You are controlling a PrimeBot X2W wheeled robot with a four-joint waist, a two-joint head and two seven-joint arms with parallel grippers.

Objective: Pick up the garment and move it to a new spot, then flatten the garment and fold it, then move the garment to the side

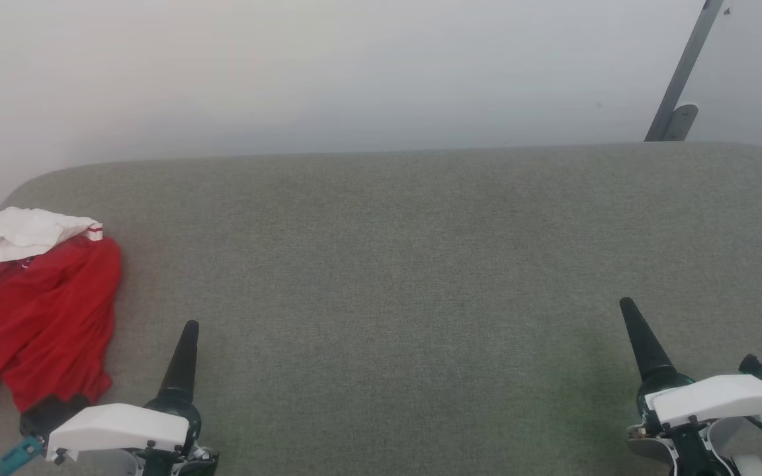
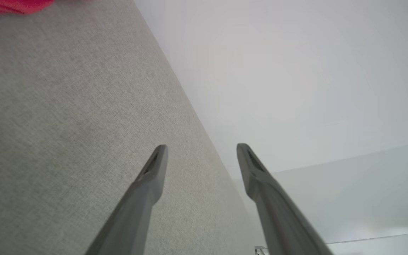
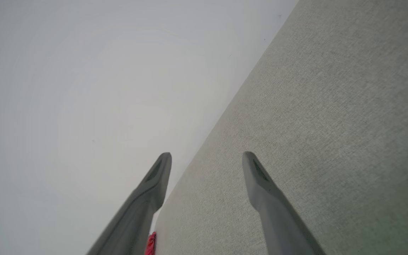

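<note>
The garment (image 1: 37, 317) lies crumpled at the left end of the grey fabric-covered table (image 1: 387, 264), bright red with its white lining (image 1: 30, 231) turned out on top. A strip of its red cloth (image 2: 9, 7) reaches into the left wrist view's top corner, and a red sliver (image 3: 151, 244) shows low in the right wrist view. My left gripper (image 2: 202, 147) is open and holds nothing; its long dark finger (image 1: 182, 363) stands just right of the garment's near edge. My right gripper (image 3: 207, 154) is also open and holds nothing, with its finger (image 1: 642, 344) at the lower right, far from the garment.
A pale wall runs behind the table's rounded far edge. A grey metal strut with a bracket (image 1: 675, 99) leans at the back right corner. Bare table surface stretches between the two grippers and toward the far edge.
</note>
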